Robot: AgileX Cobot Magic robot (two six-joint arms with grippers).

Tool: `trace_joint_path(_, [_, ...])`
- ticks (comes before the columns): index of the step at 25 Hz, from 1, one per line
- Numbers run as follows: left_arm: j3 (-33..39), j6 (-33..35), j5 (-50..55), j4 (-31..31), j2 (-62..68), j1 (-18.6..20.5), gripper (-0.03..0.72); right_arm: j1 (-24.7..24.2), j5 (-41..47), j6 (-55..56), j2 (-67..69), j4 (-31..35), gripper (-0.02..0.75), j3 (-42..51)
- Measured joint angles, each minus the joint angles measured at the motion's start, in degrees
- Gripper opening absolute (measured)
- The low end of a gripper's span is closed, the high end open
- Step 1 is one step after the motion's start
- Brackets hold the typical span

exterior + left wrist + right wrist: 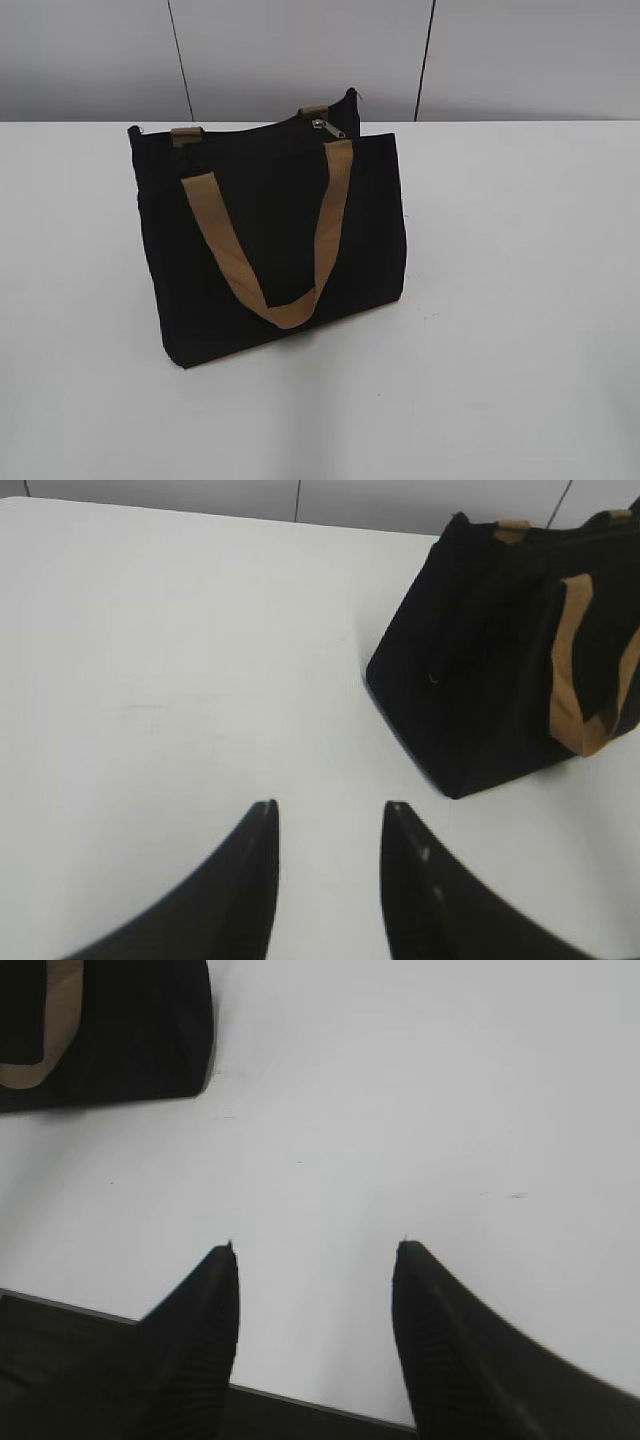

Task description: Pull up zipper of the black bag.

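Black bag (270,240) upright on white table (520,300), left of centre in exterior view, broad face with tan handle (270,270) toward camera. Zipper (326,126) seen as small silver slider at top edge, near right end of bag mouth, just above right leg of handle. Zip track running along top, roughly left-right across exterior view; long axis of any pull therefore along that line. How much of track is closed: cannot tell, top too dark.

Left gripper (325,815) parted, nothing between jaws, over bare table; bag up and to right of it, left end wall facing. Slider not made out in left wrist view.

Right gripper (315,1250) parted wider, empty, near table's front edge; only a bag corner visible up and to left. Slider out of that view.

Neither arm visible in exterior view; both well apart from bag.

Judgement: slider sits at right end of bag, so right arm likely nearer for pinch, left arm placed to steady opposite end. Task not yet begun.
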Motion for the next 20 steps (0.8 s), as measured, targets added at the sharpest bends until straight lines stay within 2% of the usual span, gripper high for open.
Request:
trace_joint_path(7, [0.0,0.0,0.0,0.0,0.0,5.3,0.242,-6.2,0.0,0.0,0.0,0.0,0.39,0.0])
trace_joint_path(20, [0.0,0.0,0.0,0.0,0.0,5.9,0.241,-7.6,0.0,0.0,0.0,0.0,0.39,0.0])
